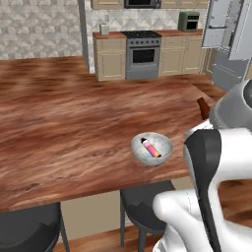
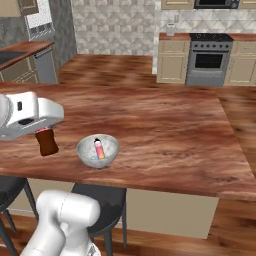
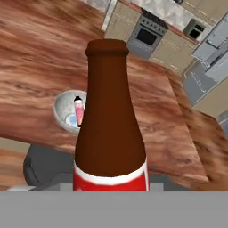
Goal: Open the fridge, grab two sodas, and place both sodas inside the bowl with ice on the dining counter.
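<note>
- The gripper (image 2: 46, 134) is clamped on one soda (image 2: 47, 142), held in the air just left of the bowl with ice (image 2: 97, 150).
- That single bowl, on the dining counter (image 2: 165, 130), holds one small pinkish bottle (image 2: 100, 149), apparently the first soda.
- Risk: releasing short would bounce the bottle off the rim onto the two stools (image 2: 107, 202).
- The one fridge (image 1: 227, 34) stands open, far right.

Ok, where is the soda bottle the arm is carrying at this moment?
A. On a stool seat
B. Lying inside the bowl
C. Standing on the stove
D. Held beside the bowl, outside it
D: the right base view shows the soda bottle at the gripper, left of the bowl and outside its rim.
</note>
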